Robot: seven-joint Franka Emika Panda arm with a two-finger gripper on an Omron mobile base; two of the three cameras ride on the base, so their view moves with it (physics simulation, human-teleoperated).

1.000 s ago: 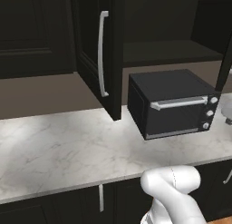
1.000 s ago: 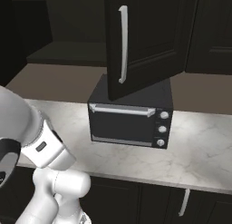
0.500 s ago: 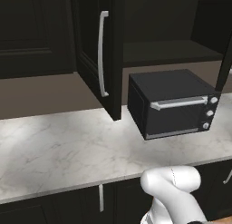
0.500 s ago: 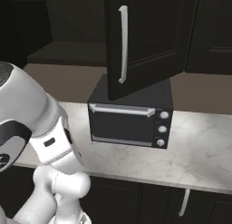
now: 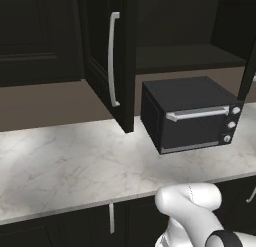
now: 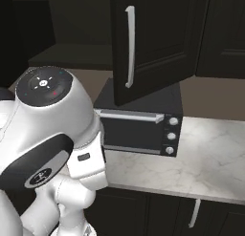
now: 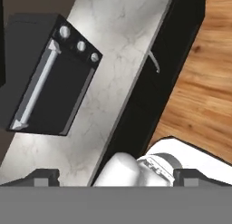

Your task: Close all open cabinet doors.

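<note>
One nearly black cabinet door (image 5: 100, 51) stands swung out over the counter, its slim silver bar handle (image 5: 114, 58) facing me. From the right base view the other door (image 6: 158, 39) hangs open above the toaster oven, handle (image 6: 129, 46) on its left side. Behind it an open, dark cabinet shelf (image 5: 190, 53) shows. A second dark door edge (image 5: 248, 66) juts out at the far right. My gripper (image 7: 118, 177) is open and holds nothing, its fingertips (image 7: 43, 177) wide apart; it looks down on the counter, well below the doors.
A black toaster oven (image 5: 192, 118) with a horizontal silver handle sits on the marble counter (image 5: 65, 166) under the open cabinet. Lower dark cabinets (image 7: 140, 96) front the counter, with wooden floor (image 7: 204, 82) beyond. My white arm (image 6: 48, 130) bulks large at the left of the right base view.
My arm has swung up and closer to the right base camera, growing much larger there. The doors and toaster oven have not moved.
</note>
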